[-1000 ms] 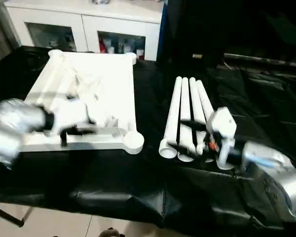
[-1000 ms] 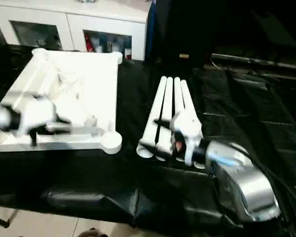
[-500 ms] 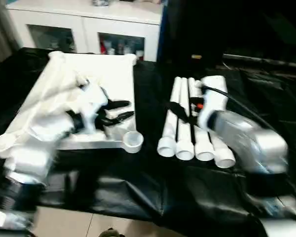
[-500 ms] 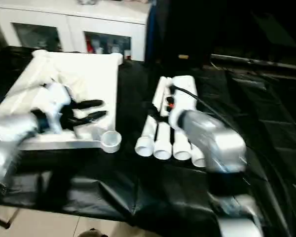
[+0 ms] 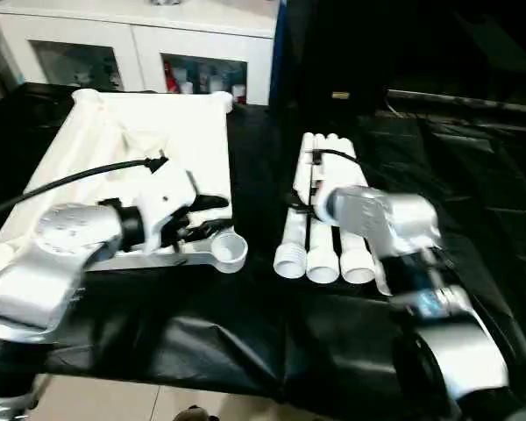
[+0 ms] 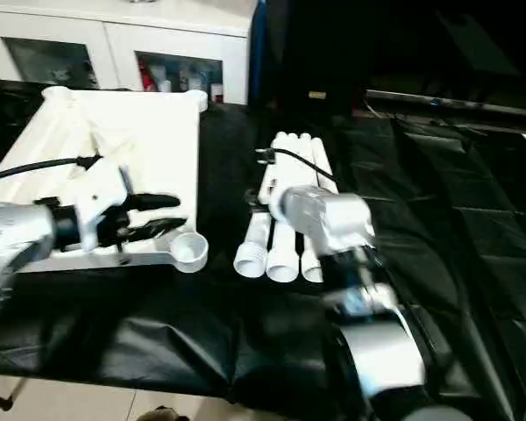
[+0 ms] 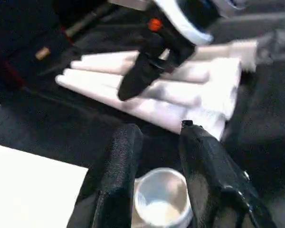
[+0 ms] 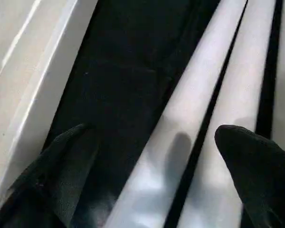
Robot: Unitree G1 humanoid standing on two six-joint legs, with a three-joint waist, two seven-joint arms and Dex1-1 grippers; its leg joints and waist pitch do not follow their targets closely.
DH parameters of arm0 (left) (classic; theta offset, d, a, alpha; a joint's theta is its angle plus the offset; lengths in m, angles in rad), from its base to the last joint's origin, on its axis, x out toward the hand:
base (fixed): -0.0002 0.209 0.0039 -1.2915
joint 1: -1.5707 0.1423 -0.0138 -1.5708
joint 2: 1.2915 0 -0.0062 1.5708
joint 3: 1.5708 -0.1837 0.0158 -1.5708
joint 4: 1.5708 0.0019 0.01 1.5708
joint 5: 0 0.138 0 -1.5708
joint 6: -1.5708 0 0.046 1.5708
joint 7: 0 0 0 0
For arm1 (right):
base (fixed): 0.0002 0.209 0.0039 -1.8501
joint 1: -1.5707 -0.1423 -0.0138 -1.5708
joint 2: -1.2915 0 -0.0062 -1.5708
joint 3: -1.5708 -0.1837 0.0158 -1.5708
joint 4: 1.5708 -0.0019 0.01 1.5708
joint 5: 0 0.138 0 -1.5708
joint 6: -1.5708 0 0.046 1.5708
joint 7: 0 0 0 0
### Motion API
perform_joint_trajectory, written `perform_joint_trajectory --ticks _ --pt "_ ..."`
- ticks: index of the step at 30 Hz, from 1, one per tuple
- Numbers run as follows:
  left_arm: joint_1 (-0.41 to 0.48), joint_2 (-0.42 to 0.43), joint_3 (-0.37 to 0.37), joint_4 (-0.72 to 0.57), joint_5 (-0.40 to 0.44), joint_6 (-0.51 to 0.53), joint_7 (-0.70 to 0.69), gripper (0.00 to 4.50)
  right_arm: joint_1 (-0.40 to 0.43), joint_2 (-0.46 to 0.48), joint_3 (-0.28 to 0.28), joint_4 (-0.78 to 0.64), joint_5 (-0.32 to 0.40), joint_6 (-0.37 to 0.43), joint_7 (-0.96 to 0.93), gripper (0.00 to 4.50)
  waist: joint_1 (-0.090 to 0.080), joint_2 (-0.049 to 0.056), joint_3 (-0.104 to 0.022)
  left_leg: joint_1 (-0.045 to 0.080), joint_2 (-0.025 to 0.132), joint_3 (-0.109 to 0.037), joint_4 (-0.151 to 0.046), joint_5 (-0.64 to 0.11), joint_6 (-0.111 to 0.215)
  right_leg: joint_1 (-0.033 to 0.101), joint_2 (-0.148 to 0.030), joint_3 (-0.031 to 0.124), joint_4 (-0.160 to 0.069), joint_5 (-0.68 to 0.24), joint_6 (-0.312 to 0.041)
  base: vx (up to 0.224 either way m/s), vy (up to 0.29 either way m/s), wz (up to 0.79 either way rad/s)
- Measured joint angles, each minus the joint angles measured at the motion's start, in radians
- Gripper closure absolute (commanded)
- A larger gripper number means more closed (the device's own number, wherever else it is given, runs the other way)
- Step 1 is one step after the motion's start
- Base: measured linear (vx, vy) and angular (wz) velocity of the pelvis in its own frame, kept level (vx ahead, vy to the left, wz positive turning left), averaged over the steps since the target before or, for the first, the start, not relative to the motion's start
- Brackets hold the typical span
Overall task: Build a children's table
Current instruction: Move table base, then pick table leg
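Note:
The children's table lies in parts on black cloth. Its white square top (image 5: pixel 149 149) rests underside up at the left, with a round corner socket (image 5: pixel 231 250) at its near right corner. Several white tubular legs (image 5: pixel 326 250) lie side by side to the right. My left gripper (image 5: pixel 221 215) hovers open just above that socket (image 7: pixel 161 202), its fingers (image 7: pixel 118 175) either side of it in the left wrist view. My right gripper (image 8: pixel 154 133) is open wide over the leftmost leg (image 8: pixel 180 118), one finger on each side, above the bundle's middle (image 5: pixel 305 203).
A white cabinet (image 5: pixel 140 53) with glass-fronted shelves stands behind the top. Black cloth (image 5: pixel 245 333) covers the work table down to its near edge, with pale floor below. A dark bulky object (image 5: pixel 403 53) stands at the back right.
My left gripper has swung right from the top's near edge to the corner socket. My right gripper has moved from the legs' near ends up over their middle. The camera has shifted.

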Motion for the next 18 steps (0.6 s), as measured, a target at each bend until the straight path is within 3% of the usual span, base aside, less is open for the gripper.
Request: perform_joint_trajectory --ticks 3,10,18 --pt "0.000 0.030 0.001 -0.014 -0.001 0.017 -0.006 2.86 -0.043 0.014 -0.007 0.070 0.004 -0.018 -0.002 0.08 -0.001 -0.002 0.003 -0.001 0.000 0.000 -0.002 0.000 -0.001 -0.002 0.000 0.000 0.000 0.000 0.000 0.000 0.000 0.00" --pt "0.018 0.057 0.002 -0.040 -0.002 0.036 -0.028 2.86 -0.047 0.021 -0.007 0.122 -0.009 -0.021 -0.022 0.08 -0.001 -0.007 0.017 -0.004 0.000 0.001 -0.004 0.001 -0.001 -0.006 0.000 0.000 0.000 0.000 -0.001 0.000 0.000 0.00" --pt "0.052 0.080 -0.012 -0.085 -0.020 0.068 -0.047 2.86 -0.060 0.027 -0.008 0.190 -0.017 -0.077 -0.025 0.08 -0.007 -0.007 0.018 -0.004 0.000 0.002 -0.007 0.001 -0.002 -0.007 0.000 0.001 0.000 -0.003 -0.003 0.000 0.000 0.00"
